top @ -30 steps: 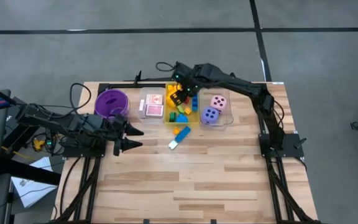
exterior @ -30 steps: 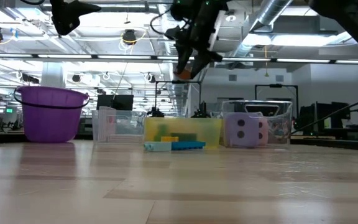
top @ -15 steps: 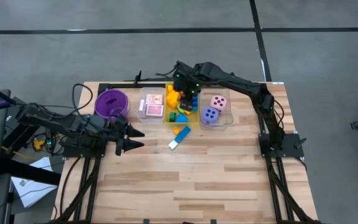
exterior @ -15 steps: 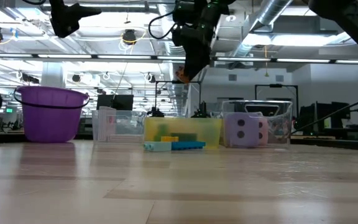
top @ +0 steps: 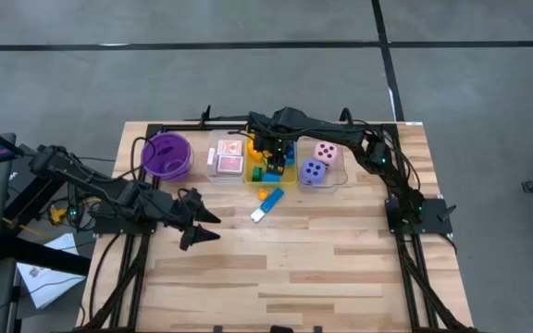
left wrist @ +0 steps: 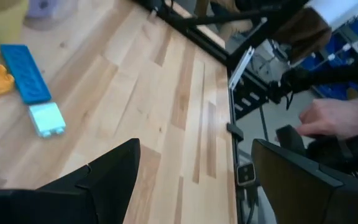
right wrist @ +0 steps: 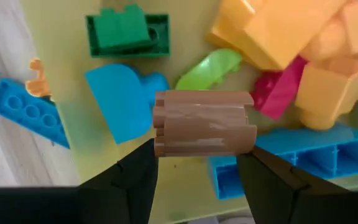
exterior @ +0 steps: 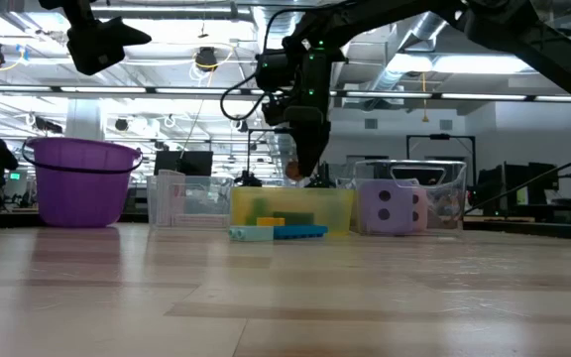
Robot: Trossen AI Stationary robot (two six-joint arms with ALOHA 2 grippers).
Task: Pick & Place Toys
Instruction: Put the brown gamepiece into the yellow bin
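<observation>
Brown block (right wrist: 204, 122) crosswise in right gripper (right wrist: 194, 165)

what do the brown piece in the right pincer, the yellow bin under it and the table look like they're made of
The brown piece between the right pincer's fingers looks like glossy molded plastic: ribbed ends, soft sheen. The yellow bin seems thin, see-through plastic; blocks inside show through its wall. The table looks like sealed wood planks, with visible grain and seams.

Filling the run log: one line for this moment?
right claw: shut on brown block, above yellow bin | left claw: open, empty, over table | loose: blue blocks
</observation>
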